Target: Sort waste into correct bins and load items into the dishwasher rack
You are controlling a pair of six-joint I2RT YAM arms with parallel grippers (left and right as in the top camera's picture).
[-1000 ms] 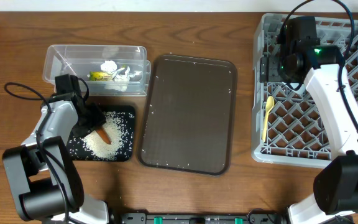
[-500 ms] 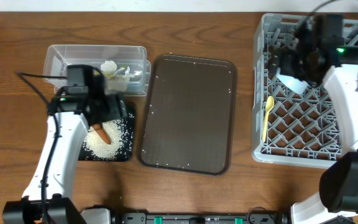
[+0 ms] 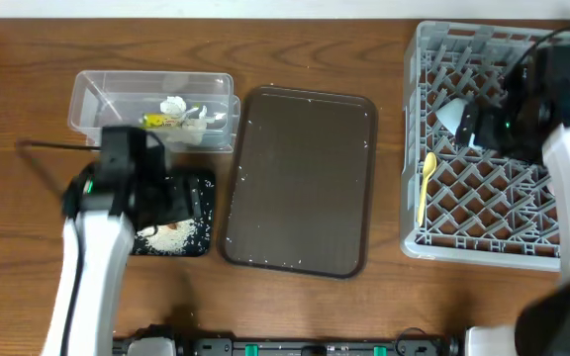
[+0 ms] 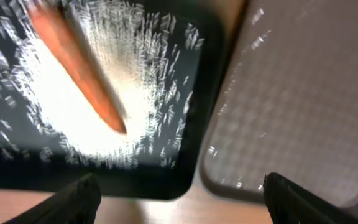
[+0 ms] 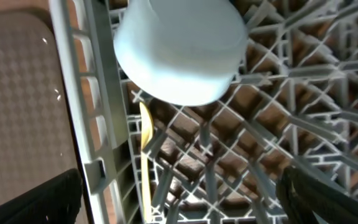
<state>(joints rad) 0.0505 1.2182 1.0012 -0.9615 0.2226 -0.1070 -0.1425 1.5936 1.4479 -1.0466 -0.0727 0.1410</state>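
Left arm (image 3: 117,193) covers much of the black tray (image 3: 204,198) (rice (image 4: 135,68) blurred).

Dark brown serving tray (image 3: 300,183) flat on wooden table (image 3: 315,49), mid-scene, textured surface facing up.

carrot stick (image 4: 79,71) on rice (image 4: 123,93)

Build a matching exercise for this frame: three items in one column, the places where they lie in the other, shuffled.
Items:
1. carrot stick
2. crumpled tissue
3. yellow spoon

Places:
A. in the grey dishwasher rack, near its left side
B. on the black tray, on the rice
C. in the clear tub

Pairs: 1-B, 2-C, 3-A.
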